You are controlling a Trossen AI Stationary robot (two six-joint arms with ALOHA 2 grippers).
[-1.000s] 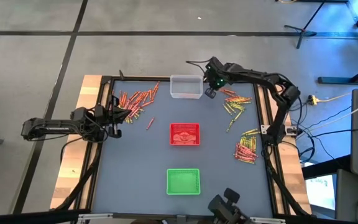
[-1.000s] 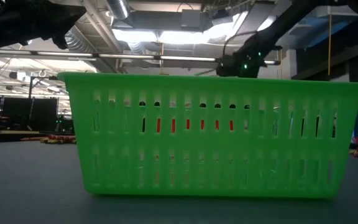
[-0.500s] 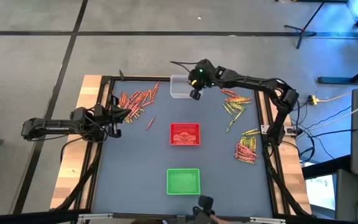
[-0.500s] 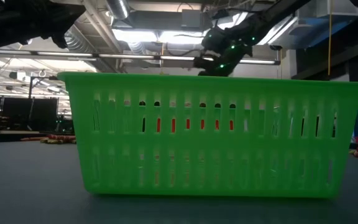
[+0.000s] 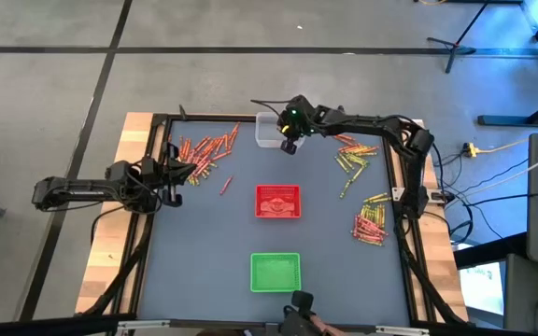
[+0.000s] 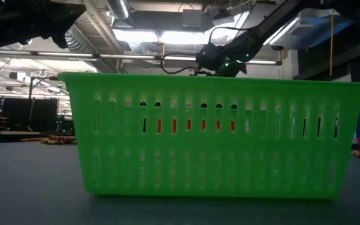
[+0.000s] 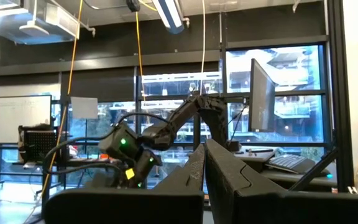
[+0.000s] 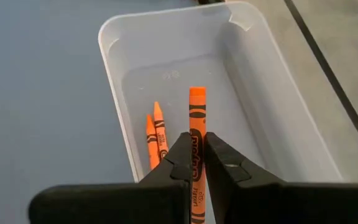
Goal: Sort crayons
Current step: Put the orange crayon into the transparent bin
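My right gripper (image 5: 289, 146) hangs over the clear tray (image 5: 269, 132) at the table's far side, shut on an orange crayon (image 8: 197, 112). Two more orange crayons (image 8: 155, 133) lie on the clear tray's floor (image 8: 114, 31). Loose crayons lie in piles on the table: orange and red at the far left (image 5: 208, 149), mixed olive and red at the right (image 5: 353, 154) and lower right (image 5: 372, 220). My left gripper (image 5: 183, 174) waits at the table's left edge beside the left pile, shut and empty (image 7: 202, 152). My right gripper pinches the orange crayon about its middle (image 8: 196, 144) between its two fingers. The crayon lies along the fingers, its free end (image 8: 197, 93) sticking out past the fingertips. It is lifted clear, above the clear tray's inside.
A red tray (image 5: 277, 202) stands at the table's middle and a green tray (image 5: 276, 272) near the front edge; the green tray fills the low view (image 6: 211, 134). One stray crayon (image 5: 224, 185) lies left of the red tray.
My right gripper has gone toward the table's left edge with the orange crayon, from beside the clear tray's right end to over the tray.
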